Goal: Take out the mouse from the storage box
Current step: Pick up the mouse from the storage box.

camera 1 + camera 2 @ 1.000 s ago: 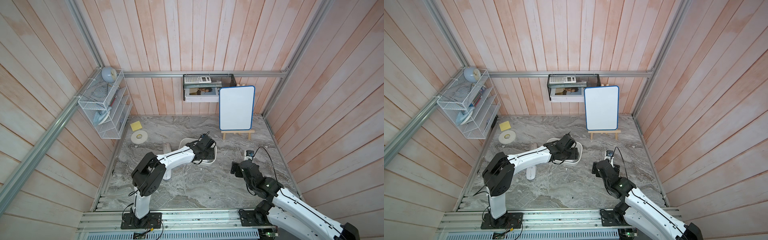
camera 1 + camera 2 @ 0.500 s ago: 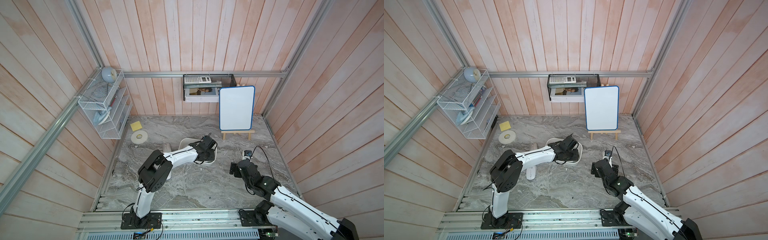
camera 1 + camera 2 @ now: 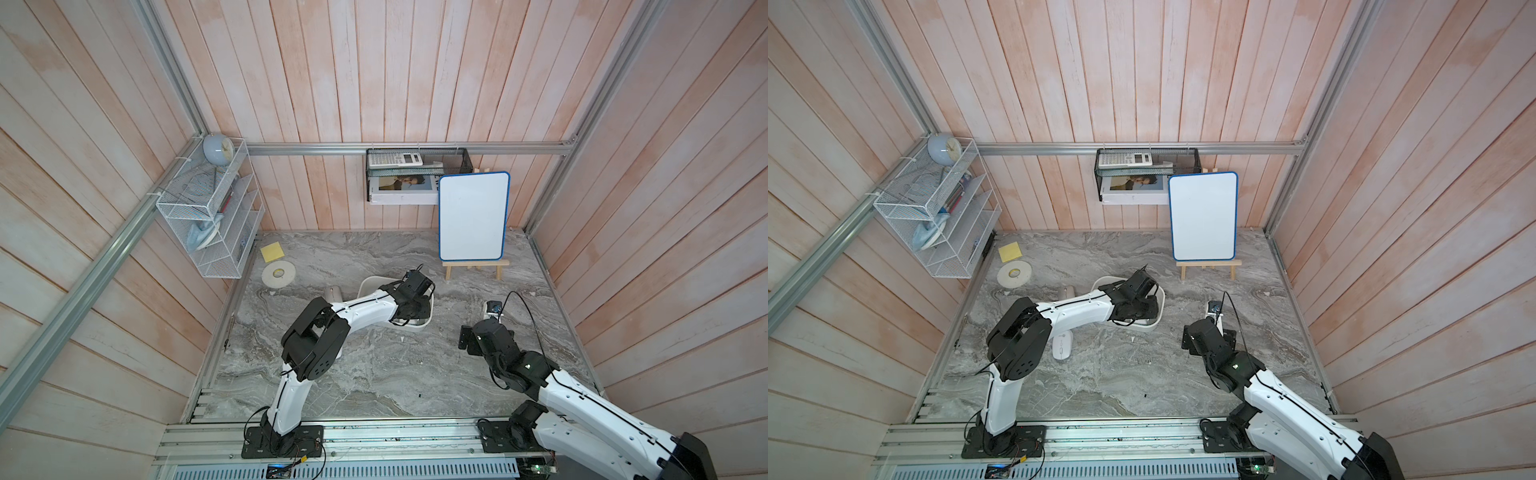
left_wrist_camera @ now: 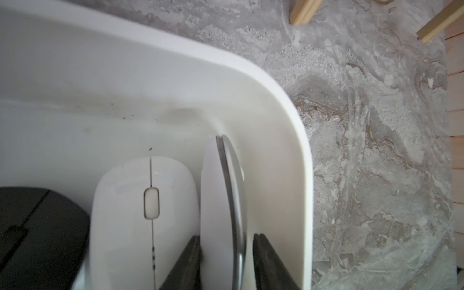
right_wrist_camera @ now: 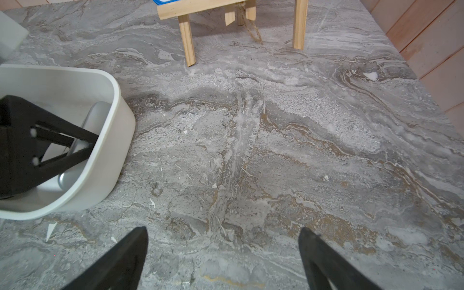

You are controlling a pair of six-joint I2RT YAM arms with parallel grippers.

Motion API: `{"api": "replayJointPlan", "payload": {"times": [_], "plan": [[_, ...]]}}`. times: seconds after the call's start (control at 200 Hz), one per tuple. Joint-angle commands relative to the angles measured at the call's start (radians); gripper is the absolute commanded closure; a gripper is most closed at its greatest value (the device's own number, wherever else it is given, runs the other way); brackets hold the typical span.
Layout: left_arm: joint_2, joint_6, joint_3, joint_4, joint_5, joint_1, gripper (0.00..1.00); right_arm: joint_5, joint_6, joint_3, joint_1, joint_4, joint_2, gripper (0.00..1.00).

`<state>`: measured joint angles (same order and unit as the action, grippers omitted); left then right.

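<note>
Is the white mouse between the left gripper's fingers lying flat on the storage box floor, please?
No, the mouse stands on its edge beside the storage box wall, between the fingers of the left gripper.

Nothing can be read here. The calculator (image 3: 395, 159) on the black mesh tray (image 3: 462, 161) at the far wall shows rows of keys too small to make out. The book cover (image 3: 402, 183) under it carries a portrait and blurred marks. The clock (image 3: 219, 148) on the white wire rack (image 3: 183, 206), far left, has an illegible face.
</note>
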<state>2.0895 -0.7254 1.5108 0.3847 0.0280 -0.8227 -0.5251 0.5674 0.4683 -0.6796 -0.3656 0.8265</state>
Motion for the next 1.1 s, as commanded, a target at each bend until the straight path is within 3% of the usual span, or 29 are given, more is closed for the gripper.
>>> {"api": "replayJointPlan", "payload": {"times": [0.0,0.605,1.09], "plan": [[0.044,0.001,0.019,0.016,0.011,0.007,0.65,-0.004,-0.011,0.01,0.004,0.006,-0.007,0.02],[0.015,-0.008,0.036,0.025,-0.018,-0.002,0.83,-0.004,-0.012,-0.014,0.004,0.012,-0.066,0.02],[-0.133,-0.019,-0.027,-0.008,-0.062,-0.012,0.86,-0.006,-0.011,-0.019,0.004,0.014,-0.079,0.03]]}}
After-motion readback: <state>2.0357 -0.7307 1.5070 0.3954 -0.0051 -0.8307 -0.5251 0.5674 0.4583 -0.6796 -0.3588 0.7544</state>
